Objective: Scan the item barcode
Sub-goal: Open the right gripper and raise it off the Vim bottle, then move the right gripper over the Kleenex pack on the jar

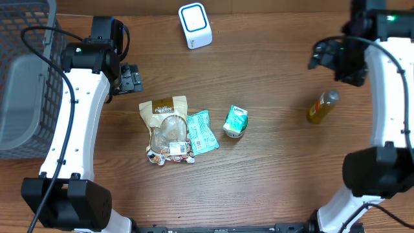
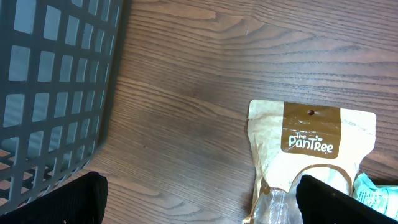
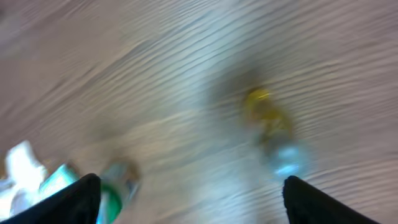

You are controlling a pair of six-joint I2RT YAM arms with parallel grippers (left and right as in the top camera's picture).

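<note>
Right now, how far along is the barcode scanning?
Only the yellow bottle looks done; the PanTree pouch, teal packet, green carton and yellow bottle all lie on the table, away from the white scanner. Nothing is in hand; left gripper and right gripper are open, empty. Remaining: the pouch, teal packet and green carton.

Matt wood-grain table (image 1: 272, 184), grey plastic basket (image 1: 14, 39), glossy pouch (image 1: 165, 109).

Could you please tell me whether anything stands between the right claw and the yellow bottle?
Nothing visible does: the right claw is open and empty, and the yellow bottle lies uncovered on the table nearby.
</note>
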